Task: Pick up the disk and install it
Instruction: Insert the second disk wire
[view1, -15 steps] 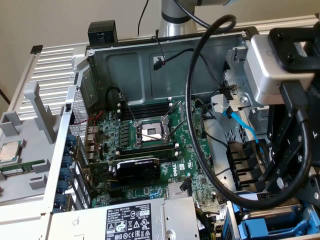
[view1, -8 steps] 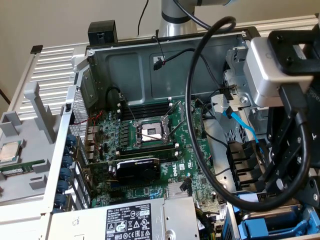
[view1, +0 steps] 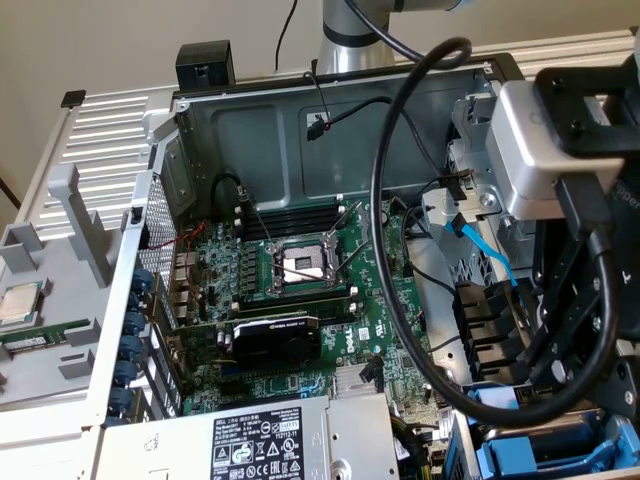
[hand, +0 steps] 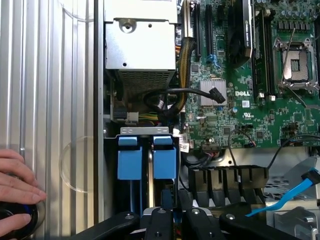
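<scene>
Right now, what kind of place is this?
Probably a workbench for building or fixing computers: an open computer case shows its green motherboard with an empty CPU socket and a grey power-supply box.

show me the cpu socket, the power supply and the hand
cpu socket (view1: 300, 265), exterior view, middle of the open socket
power supply (view1: 262, 443), exterior view, on its printed label
hand (hand: 15, 184), wrist view, on the fingers

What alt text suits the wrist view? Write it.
The black gripper is close to two bright blue plastic drive carriers in an open computer case, beside a green motherboard. A person's hand is over the ribbed metal table.
</scene>
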